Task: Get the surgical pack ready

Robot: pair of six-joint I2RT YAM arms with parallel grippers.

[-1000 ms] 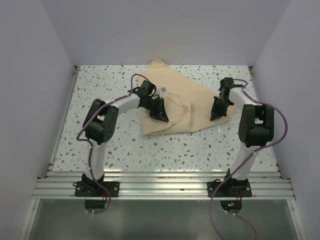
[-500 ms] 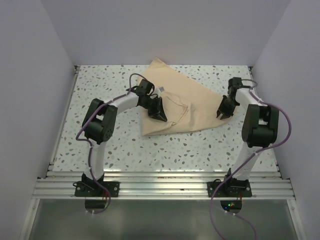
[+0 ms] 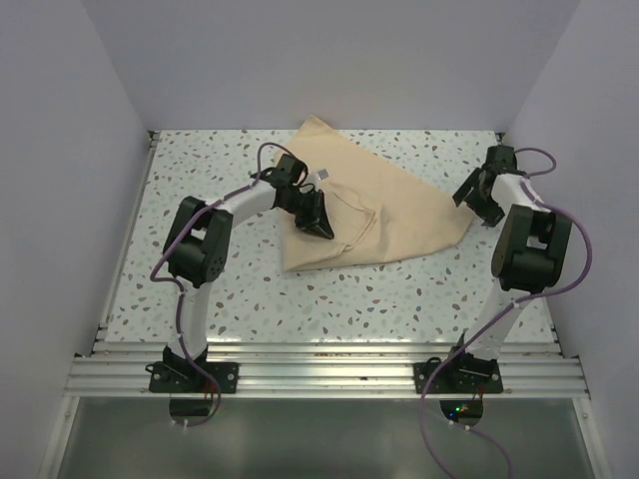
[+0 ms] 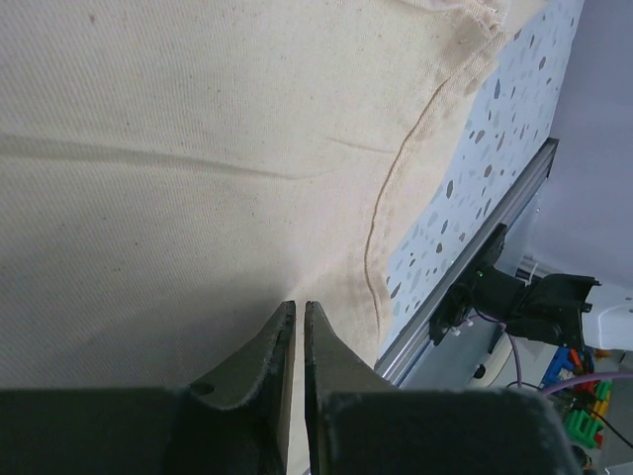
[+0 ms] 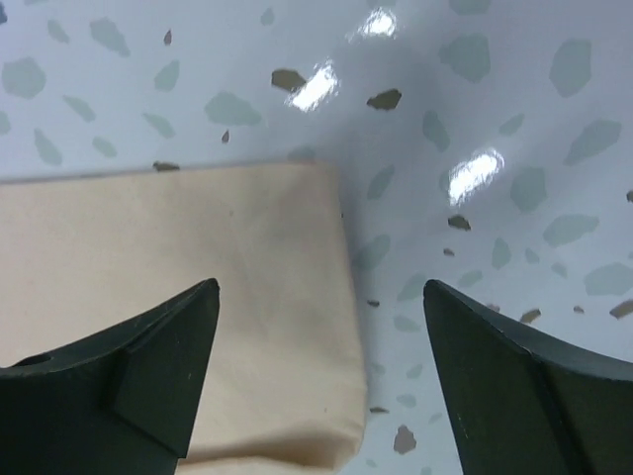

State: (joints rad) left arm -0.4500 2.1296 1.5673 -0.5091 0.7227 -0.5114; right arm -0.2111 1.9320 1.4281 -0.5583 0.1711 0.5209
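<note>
The surgical pack shows as a tan wrap (image 3: 384,205) folded into a rough triangle on the speckled table, its long point reaching right. My left gripper (image 3: 319,226) stands on the wrap's left part, jaws shut to a thin slit, tips (image 4: 300,307) against the cloth (image 4: 198,178). Whether they pinch any fabric I cannot tell. My right gripper (image 3: 477,196) hangs open just past the wrap's right corner. In the right wrist view that folded corner (image 5: 247,297) lies flat under the wide-apart fingers of the right gripper (image 5: 321,297), with nothing held.
Grey walls close in the table on the left, back and right; the right wall is close to the right arm. An aluminium rail (image 3: 319,364) runs along the near edge, also seen as rail (image 4: 495,237) in the left wrist view. Bare speckled tabletop (image 3: 200,200) lies left of the wrap.
My right gripper has opened, come off the wrap near its right corner, and moved right and back. The corner now lies flat, stretched out to the right. The left arm has hardly moved.
</note>
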